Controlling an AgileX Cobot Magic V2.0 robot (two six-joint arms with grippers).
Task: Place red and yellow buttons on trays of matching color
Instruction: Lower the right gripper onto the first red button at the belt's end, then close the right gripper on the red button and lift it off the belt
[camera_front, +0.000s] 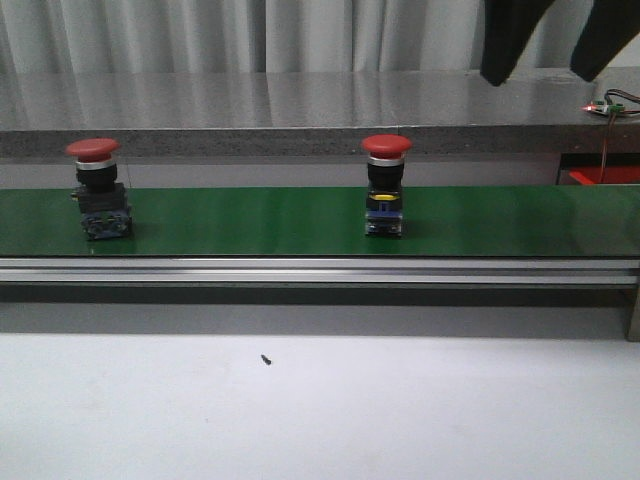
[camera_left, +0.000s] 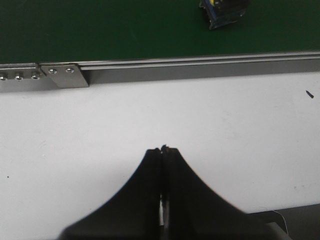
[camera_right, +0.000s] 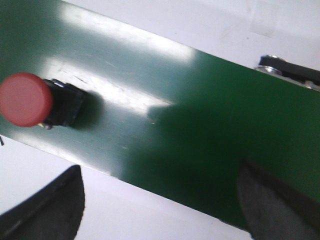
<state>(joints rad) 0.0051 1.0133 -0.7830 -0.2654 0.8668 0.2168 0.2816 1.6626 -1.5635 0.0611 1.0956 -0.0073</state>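
Jaws first: neither gripper is showing clearly in the front view, only two dark shapes hanging at the upper right. On the green conveyor belt (camera_front: 300, 220) two red buttons are standing upright, well apart: the left red button (camera_front: 97, 187) near the belt's left end and the middle red button (camera_front: 386, 183) near its centre, with a yellow band on its blue base. A small dark speck (camera_front: 266, 359) is lying on the white table (camera_front: 320, 410).

From the left wrist, the left gripper (camera_left: 164, 150) is hovering over the white table with its fingers pressed together, holding nothing.

From the right wrist, the right gripper (camera_right: 160, 200) is hanging above the belt with its fingers (camera_right: 55, 205) spread wide apart, the red-capped button off to one side, untouched.
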